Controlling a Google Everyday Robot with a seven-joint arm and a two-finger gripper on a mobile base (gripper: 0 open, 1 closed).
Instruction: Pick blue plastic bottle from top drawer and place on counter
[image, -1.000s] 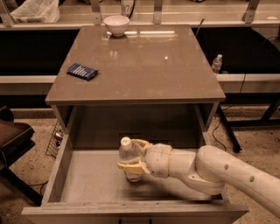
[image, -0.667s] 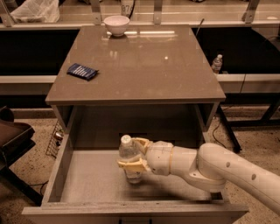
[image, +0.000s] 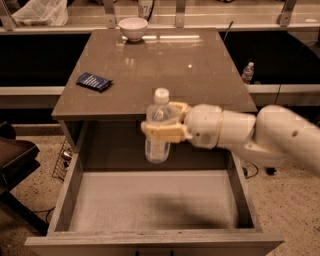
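Note:
My gripper (image: 161, 125) is shut on the blue plastic bottle (image: 158, 145), a clear bottle with a white cap. It holds the bottle upright in the air, above the open top drawer (image: 155, 200) and level with the front edge of the counter (image: 160, 65). The white arm reaches in from the right. The fingers wrap the bottle's middle and hide its label band. The drawer's pale floor lies bare below.
A flat dark blue packet (image: 94, 81) lies on the counter's left side. A white bowl (image: 133, 26) stands at its back edge. A tiny clear bottle (image: 247, 73) stands on a ledge to the right. A dark chair (image: 12, 155) is at the left.
My gripper has lifted the bottle from the drawer floor up to the height of the counter's front edge. The drawer is now empty.

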